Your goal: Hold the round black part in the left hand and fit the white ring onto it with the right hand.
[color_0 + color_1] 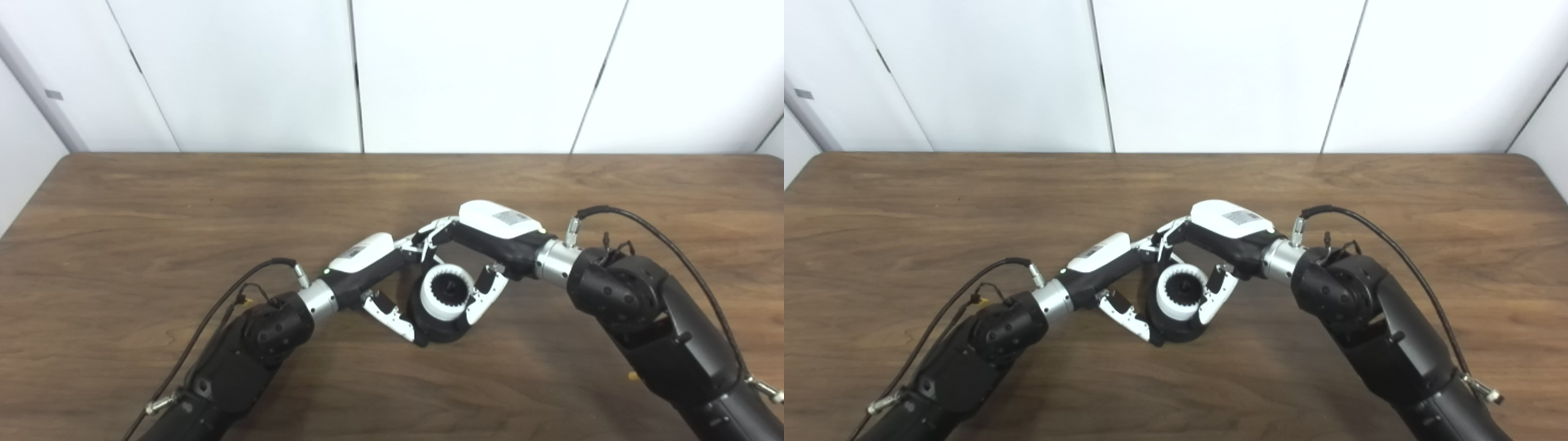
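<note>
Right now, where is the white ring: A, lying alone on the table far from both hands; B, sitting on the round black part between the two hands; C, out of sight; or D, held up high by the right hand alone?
B: the white ring sits on the round black part, with the left hand and right hand closed in around them above the table.

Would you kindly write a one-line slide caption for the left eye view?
Left hand grips the round black part while right hand seats the white ring on it, above the wooden table.
</note>
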Robot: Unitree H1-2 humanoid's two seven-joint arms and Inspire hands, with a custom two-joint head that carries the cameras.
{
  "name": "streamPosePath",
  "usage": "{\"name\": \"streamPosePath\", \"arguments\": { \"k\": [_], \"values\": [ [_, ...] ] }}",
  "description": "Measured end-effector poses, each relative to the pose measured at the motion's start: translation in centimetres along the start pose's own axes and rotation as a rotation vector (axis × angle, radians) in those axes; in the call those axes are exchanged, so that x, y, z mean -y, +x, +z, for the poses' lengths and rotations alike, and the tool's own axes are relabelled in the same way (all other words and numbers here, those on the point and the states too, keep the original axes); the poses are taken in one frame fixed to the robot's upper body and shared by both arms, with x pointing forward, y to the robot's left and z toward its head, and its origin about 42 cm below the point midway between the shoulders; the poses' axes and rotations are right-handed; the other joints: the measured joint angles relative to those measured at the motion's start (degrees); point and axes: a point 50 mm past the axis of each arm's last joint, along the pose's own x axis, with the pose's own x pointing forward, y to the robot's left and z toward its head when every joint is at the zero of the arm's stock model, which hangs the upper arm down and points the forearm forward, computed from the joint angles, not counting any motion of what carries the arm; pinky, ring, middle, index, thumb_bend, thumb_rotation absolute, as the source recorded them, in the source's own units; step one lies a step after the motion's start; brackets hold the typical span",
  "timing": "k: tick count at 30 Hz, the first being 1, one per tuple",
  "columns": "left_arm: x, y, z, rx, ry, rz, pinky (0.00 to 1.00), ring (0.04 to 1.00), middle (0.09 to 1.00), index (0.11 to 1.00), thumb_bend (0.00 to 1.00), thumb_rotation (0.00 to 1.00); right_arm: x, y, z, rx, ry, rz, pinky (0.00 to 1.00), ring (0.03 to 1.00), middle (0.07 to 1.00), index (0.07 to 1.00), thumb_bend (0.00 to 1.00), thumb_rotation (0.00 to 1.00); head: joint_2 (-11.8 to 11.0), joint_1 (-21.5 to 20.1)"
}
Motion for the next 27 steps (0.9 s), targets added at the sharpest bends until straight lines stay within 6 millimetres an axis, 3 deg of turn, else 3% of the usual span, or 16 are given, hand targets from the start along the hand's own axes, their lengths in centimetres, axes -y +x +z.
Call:
{"name": "streamPosePath", "arguments": {
  "k": [3, 4, 5, 7, 10, 21, 27],
  "values": [
    [0.0, 0.0, 0.0, -0.001, 0.006, -0.001, 0.89, 1.0, 1.0, 0.487, 0.52, 0.07, -0.2, 0.2, -0.1, -0.004, 0.006, 0.005, 0.84, 0.878, 0.847, 0.489, 0.52, 0.15, 0.0, 0.0],
    [-0.1, 0.0, 0.0, -0.001, 0.007, 0.0, 0.89, 1.0, 1.0, 0.487, 0.52, 0.07, -0.3, 0.2, -0.1, -0.005, 0.006, 0.007, 0.83, 0.872, 0.867, 0.64, 0.73, 0.22, 0.0, 0.0],
    [-0.2, 0.0, 0.0, -0.001, 0.007, 0.003, 0.89, 1.0, 1.0, 0.487, 0.52, 0.07, -0.2, 0.2, -0.2, -0.009, 0.007, 0.008, 0.83, 0.871, 0.883, 0.725, 0.81, 0.24, -0.1, -0.3],
    [-0.2, 0.0, 0.0, -0.002, 0.005, 0.003, 0.89, 1.0, 1.0, 0.487, 0.52, 0.07, -0.2, 0.1, -0.4, -0.021, 0.005, 0.016, 0.83, 0.88, 0.917, 0.863, 0.9, 0.25, -0.1, -0.4],
    [-0.1, 0.0, 0.0, -0.004, 0.002, 0.004, 0.9, 1.0, 1.0, 0.487, 0.52, 0.07, -0.2, -0.1, -0.6, -0.033, 0.005, 0.032, 0.83, 0.887, 0.932, 0.937, 0.92, 0.24, 0.0, -0.6],
    [0.2, 0.4, 0.5, -0.004, -0.006, 0.003, 0.91, 1.0, 1.0, 0.488, 0.52, 0.07, 0.5, -2.3, -2.2, -0.104, 0.003, 0.087, 0.85, 0.908, 0.949, 0.941, 0.91, 0.21, 0.2, -0.8],
    [0.0, 0.2, 0.5, -0.005, -0.005, 0.004, 0.9, 1.0, 1.0, 0.488, 0.52, 0.07, 1.8, -5.9, -5.9, -0.278, -0.017, 0.121, 0.85, 0.913, 0.961, 0.933, 0.9, 0.17, 0.4, -1.1]
  ]
}}
